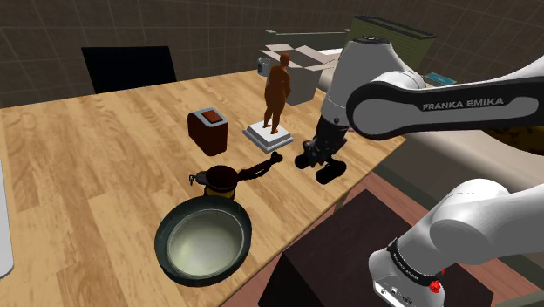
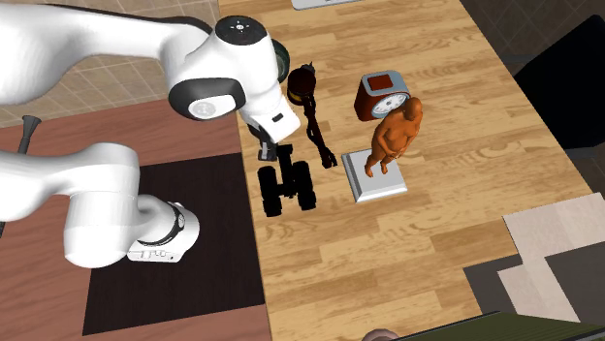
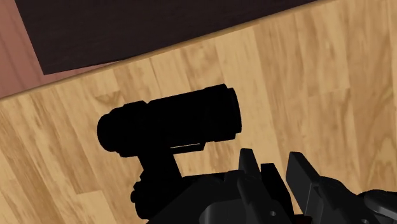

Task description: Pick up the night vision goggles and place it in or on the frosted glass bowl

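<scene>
The night vision goggles are all black, with two tubes, and sit by the table's edge nearest the stand. My gripper comes down on them from above and is shut on a part of them. In the second exterior view the goggles hang just under the gripper, low over the wood. In the wrist view one tube of the goggles lies beyond the gripper, whose fingers clasp a dark piece. The bowl, dark-rimmed and pale inside, stands toward the shoulder view's lower left.
A brown figure stands on a white base just behind the goggles. A brown long-handled pot lies between the goggles and the bowl. A brown boxy clock stands farther back. A grey box sits at the table's far side.
</scene>
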`<act>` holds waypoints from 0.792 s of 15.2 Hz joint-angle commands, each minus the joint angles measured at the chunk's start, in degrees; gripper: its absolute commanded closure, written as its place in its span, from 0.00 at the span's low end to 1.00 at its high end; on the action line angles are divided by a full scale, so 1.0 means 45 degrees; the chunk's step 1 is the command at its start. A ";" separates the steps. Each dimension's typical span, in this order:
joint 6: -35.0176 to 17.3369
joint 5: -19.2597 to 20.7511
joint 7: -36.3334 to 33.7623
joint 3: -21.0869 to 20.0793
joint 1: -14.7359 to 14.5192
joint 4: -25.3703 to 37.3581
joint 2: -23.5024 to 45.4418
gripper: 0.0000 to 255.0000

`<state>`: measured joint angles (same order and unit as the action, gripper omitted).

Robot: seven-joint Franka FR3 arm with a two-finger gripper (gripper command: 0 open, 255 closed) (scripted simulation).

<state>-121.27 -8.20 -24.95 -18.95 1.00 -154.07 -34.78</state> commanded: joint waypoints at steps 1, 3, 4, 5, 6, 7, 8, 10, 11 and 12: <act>0.0403 0.0021 0.0010 0.0056 -0.0008 0.0244 -0.0165 1.00; 0.0800 0.0050 0.0033 0.0124 -0.0003 0.0498 -0.0310 1.00; 0.0996 0.0066 0.0044 0.0156 0.0000 0.0629 -0.0375 1.00; 0.1189 0.0082 0.0054 0.0189 0.0004 0.0762 -0.0436 1.00; 0.1381 0.0098 0.0064 0.0220 0.0008 0.0898 -0.0493 1.00; 0.1571 0.0114 0.0073 0.0251 0.0013 0.1035 -0.0546 1.00; 0.1760 0.0131 0.0082 0.0282 0.0018 0.1176 -0.0595 1.00; 0.2132 0.0166 0.0099 0.0341 0.0031 0.1463 -0.0680 1.00; 0.2315 0.0183 0.0107 0.0369 0.0037 0.1610 -0.0717 1.00; 0.2497 0.0201 0.0115 0.0397 0.0045 0.1759 -0.0751 1.00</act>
<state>-111.08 -7.39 -24.45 -17.30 1.18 -147.00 -37.93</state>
